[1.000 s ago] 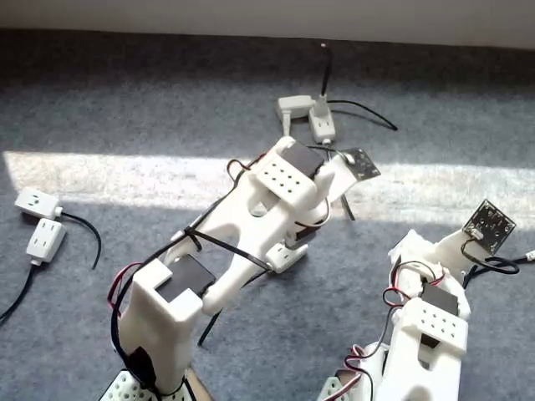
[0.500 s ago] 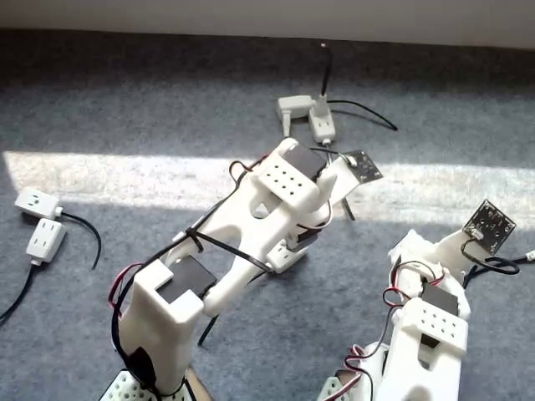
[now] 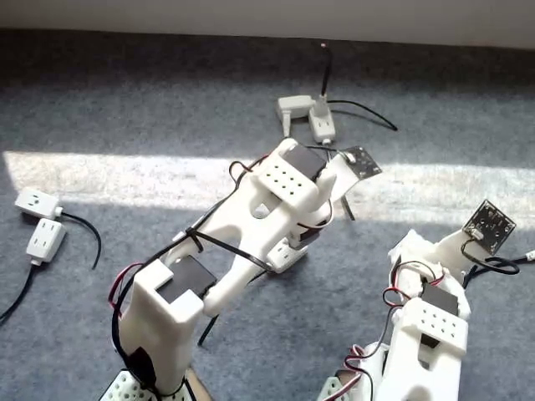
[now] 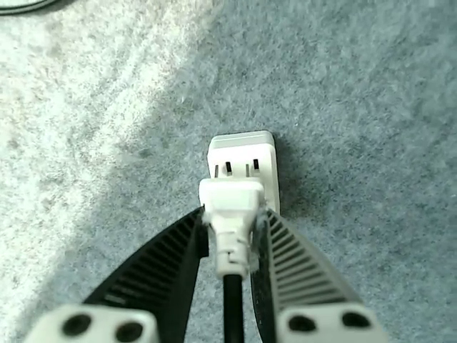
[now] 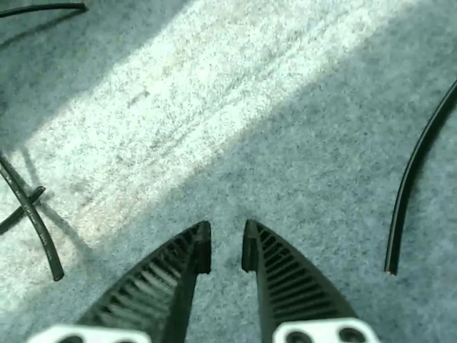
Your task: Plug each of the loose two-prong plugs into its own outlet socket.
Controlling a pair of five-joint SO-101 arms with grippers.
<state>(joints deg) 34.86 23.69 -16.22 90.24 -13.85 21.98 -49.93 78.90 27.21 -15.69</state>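
My left gripper (image 4: 230, 230) is shut on a white two-prong plug (image 4: 230, 204) with a black cord. The plug's front sits against the slotted face of a white outlet block (image 4: 241, 158) lying on the grey carpet. In the high view this block (image 3: 282, 255) peeks out under the left arm (image 3: 276, 196) at mid-table. My right gripper (image 5: 226, 250) hovers over bare carpet, its fingers a narrow gap apart with nothing between them. The right arm (image 3: 435, 322) stands at the front right.
At the far side lie a white outlet (image 3: 322, 124) and a white plug (image 3: 292, 106) with black cords. Two white outlet blocks (image 3: 36, 203) (image 3: 46, 240) lie at the left edge. Loose black cables (image 5: 414, 179) (image 5: 28, 214) cross the carpet near the right gripper.
The left arm's wrist has shifted very slightly toward the far side with the plug. The right arm has not moved.
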